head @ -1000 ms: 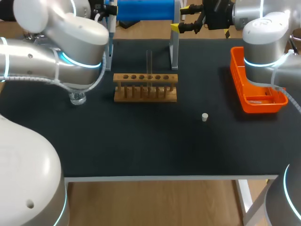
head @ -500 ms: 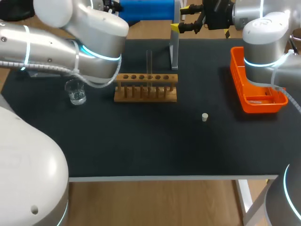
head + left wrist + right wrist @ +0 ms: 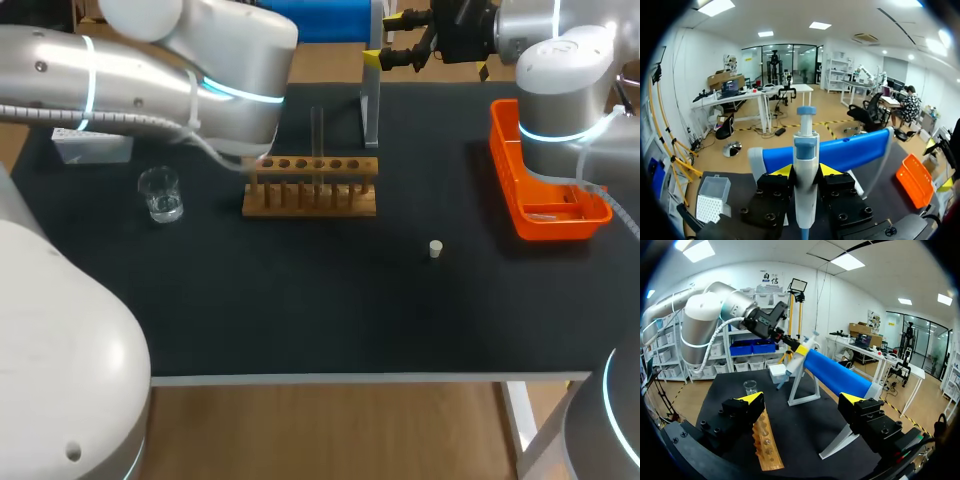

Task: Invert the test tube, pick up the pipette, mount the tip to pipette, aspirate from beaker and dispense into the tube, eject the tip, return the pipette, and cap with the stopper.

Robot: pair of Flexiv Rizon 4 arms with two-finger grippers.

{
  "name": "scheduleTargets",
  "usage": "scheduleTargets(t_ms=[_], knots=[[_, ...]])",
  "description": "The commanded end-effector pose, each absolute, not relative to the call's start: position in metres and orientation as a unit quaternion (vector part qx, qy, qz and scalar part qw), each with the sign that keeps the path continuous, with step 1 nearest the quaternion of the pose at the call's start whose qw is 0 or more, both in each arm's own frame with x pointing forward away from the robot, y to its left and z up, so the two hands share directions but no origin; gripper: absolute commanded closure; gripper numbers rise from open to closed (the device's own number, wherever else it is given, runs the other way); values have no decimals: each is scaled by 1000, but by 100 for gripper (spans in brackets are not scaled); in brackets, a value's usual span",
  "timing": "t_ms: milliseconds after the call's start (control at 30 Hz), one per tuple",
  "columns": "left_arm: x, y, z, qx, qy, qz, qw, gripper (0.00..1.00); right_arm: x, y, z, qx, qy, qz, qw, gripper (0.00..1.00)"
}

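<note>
In the left wrist view my left gripper (image 3: 805,172) is shut on the white and blue pipette (image 3: 805,145), which stands upright between its yellow tips. The right wrist view shows the same pipette (image 3: 795,359) held at the far end of the blue pipette stand (image 3: 837,375). A clear test tube (image 3: 317,130) stands in the wooden rack (image 3: 310,187). The glass beaker (image 3: 160,193) sits left of the rack, and the small white stopper (image 3: 435,248) lies to the rack's front right. My right gripper (image 3: 385,38) hangs open at the back, empty.
An orange tray (image 3: 545,190) lies at the right edge under my right arm. The tip box (image 3: 92,147) sits at the back left, behind the beaker. The stand's white leg (image 3: 370,100) rises behind the rack. My left arm (image 3: 190,70) spans the back left.
My left arm has swung to the right, toward the back, uncovering the beaker. The right arm has kept still.
</note>
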State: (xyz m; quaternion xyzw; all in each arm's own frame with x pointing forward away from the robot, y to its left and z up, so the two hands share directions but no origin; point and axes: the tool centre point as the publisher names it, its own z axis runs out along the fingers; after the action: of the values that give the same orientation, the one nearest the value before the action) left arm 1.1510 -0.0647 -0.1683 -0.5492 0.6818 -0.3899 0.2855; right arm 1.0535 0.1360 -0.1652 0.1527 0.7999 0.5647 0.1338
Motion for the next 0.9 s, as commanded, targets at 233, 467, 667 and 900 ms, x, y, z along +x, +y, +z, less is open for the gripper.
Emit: scheduleTargets(t_ms=[233,467,667,900], knots=[[1159,-68,-167,-564,687,-366,275,100,1054,135,-165,152,801,564,133,0],[1161,-68,-170,-568,689,-360,271,100,1054,135,-165,152,801,564,133,0],[1161,-69,-175,-573,689,-354,266,100,1054,135,-165,152,801,564,133,0],[1161,-68,-181,-580,689,-348,261,100,1054,135,-165,152,801,564,133,0]])
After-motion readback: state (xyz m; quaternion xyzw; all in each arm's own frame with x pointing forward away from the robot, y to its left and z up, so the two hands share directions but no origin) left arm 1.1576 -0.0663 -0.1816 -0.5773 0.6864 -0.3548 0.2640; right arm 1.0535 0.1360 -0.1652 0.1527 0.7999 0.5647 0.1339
